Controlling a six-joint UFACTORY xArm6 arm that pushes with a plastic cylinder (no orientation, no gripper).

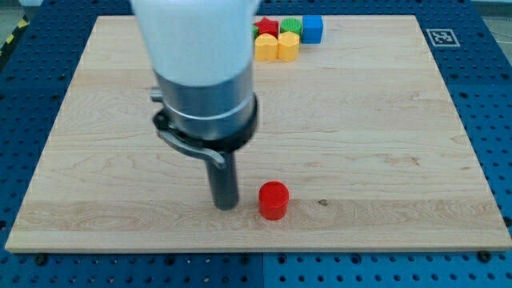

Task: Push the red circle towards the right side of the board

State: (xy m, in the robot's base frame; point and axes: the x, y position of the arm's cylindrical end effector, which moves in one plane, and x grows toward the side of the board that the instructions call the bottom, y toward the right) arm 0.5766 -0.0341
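One red circle (273, 200) sits near the view's bottom edge of the worktop (384, 128), a little right of centre, standing apart from every other block. Our tip (225, 206) rests on the wood just beside it, on the view's left, with a narrow gap between them; we cannot tell whether they touch. We carry no fingers at all, only the dark rod below a grey collar and white body, so nothing is held. At the view's top, a cluster of blocks lies well apart from the circle: a red star-like block (265, 27), a green block (290, 26), a blue cube (312, 29), and two yellow blocks (277, 46) in front of them, packed together.
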